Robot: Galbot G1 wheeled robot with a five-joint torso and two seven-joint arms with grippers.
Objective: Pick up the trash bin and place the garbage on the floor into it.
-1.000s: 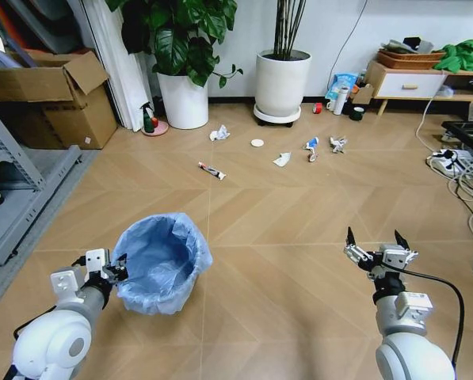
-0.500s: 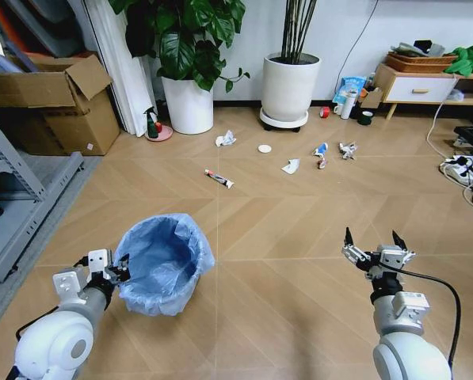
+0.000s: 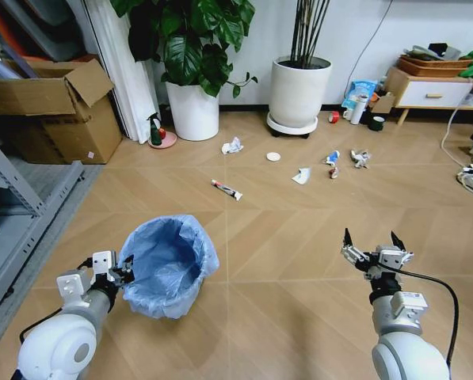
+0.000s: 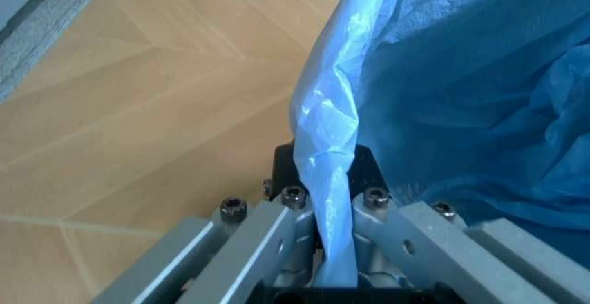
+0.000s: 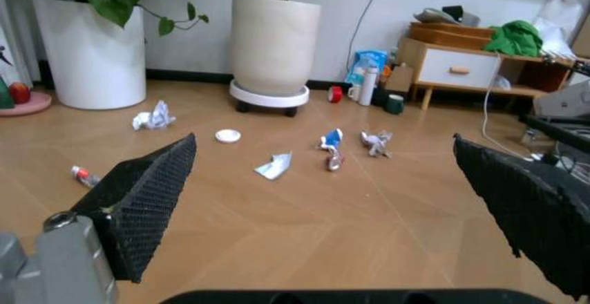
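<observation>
Trash bin held over wood floor, low left of head view; left gripper clamped on its rim and blue bag, fingers closed either side of the plastic fold. Right gripper hovering over bare floor at right, jaws spread wide, holding nothing. Garbage lying ahead and well apart from both grippers: tube nearest, long axis slanting across the boards; farther back, crumpled tissue, white disc, paper scrap, wrappers. Free right arm judged nearer to the wrappers. Beyond: white plant pots, cardboard box, low cabinet.
</observation>
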